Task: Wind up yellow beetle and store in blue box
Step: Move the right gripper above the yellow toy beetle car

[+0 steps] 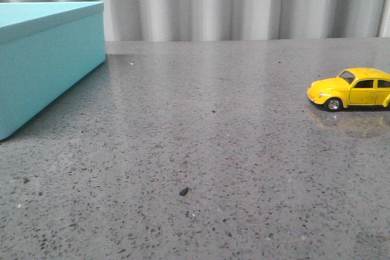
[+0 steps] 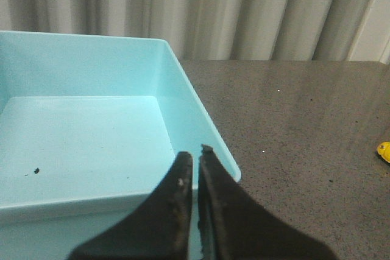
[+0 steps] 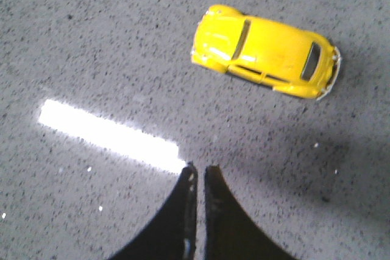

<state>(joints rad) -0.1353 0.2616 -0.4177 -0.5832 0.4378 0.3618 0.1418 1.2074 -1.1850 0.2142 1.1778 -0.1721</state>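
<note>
Two task items stand on the grey speckled desk (image 1: 201,150), well apart from each other. The blue box (image 1: 42,59) occupies the far left of the front view, resting flat with its long side angled toward the camera. The yellow beetle (image 1: 352,88) stands upright on its wheels at the right edge of the front view, nose pointing left, partly cut off by the frame; a faint reflection lies on the desk just below it.

Left gripper (image 2: 196,158): the dark fingers (image 2: 177,205) are closed, tips nearly touching with only a thin gap, holding nothing. They hang above the near corner of the box, whose open interior shows a bare floor with one small dark speck (image 2: 36,170).

Right gripper (image 3: 199,172): the fingers (image 3: 222,217) are likewise closed and hold nothing. They hover above the desk near the beetle, not touching it. A bright strip of reflected light (image 3: 109,136) crosses the desk beside the fingertips.

A small dark crumb (image 1: 183,191) lies on the desk in the foreground. A pleated grey curtain (image 1: 244,1) forms the backdrop.
</note>
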